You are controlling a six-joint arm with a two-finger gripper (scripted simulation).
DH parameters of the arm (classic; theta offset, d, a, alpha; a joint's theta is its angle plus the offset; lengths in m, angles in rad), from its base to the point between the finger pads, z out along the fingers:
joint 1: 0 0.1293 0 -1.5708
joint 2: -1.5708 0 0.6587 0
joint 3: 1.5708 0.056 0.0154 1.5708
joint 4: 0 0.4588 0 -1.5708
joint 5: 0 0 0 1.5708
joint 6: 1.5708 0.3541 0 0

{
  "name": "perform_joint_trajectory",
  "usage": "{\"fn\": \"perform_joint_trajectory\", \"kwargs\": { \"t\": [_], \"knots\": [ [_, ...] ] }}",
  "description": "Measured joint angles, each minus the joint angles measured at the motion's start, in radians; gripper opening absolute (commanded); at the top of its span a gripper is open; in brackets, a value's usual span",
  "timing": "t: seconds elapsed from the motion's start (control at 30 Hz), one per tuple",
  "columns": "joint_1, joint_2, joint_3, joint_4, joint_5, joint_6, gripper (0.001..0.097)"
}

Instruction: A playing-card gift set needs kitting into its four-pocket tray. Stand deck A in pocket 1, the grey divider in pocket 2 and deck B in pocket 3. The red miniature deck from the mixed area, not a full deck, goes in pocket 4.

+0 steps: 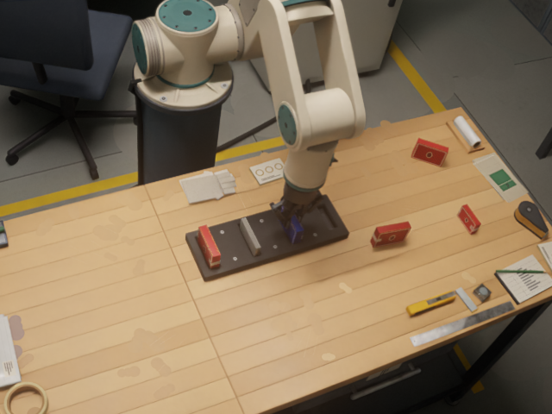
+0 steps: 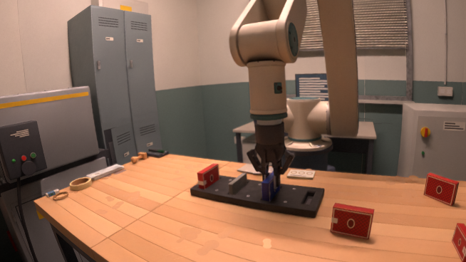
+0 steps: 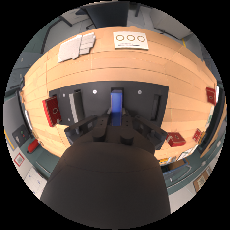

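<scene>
The blue deck (image 1: 294, 230) (image 2: 268, 189) (image 3: 116, 108) stands on edge in the third pocket of the dark tray (image 1: 267, 236) (image 2: 257, 195). A red deck (image 1: 209, 246) (image 2: 208, 176) (image 3: 52, 111) stands in the first pocket and the grey divider (image 1: 250, 236) (image 2: 237, 183) (image 3: 73, 108) in the second. The fourth pocket (image 1: 329, 214) (image 2: 308, 197) (image 3: 155, 104) is empty. Two full red decks (image 1: 390, 234) (image 1: 430, 152) and a small red deck (image 1: 469, 219) (image 3: 197, 135) lie on the bench to the right. My gripper (image 1: 292, 218) (image 2: 269, 174) (image 3: 117, 118) is closed on the blue deck's top.
Behind the tray lie a white glove (image 1: 208, 185) and a card with three rings (image 1: 266, 171). A utility knife (image 1: 430, 303), steel ruler (image 1: 461, 324), notepad (image 1: 525, 279) and tape dispenser (image 1: 530, 218) sit near the bench's right end. A tape roll (image 1: 24, 398) lies at the front left corner.
</scene>
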Motion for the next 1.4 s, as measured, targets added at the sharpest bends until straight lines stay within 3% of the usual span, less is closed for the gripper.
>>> {"fn": "perform_joint_trajectory", "kwargs": {
  "t": [0.37,0.97,1.4],
  "knots": [
    [0.000,0.000,-0.001,0.000,-0.001,0.000,0.0480],
    [0.000,-0.005,-0.005,0.000,0.009,0.000,0.0480],
    [0.000,-0.051,-0.048,0.000,0.098,0.000,0.0480]
  ]
}}
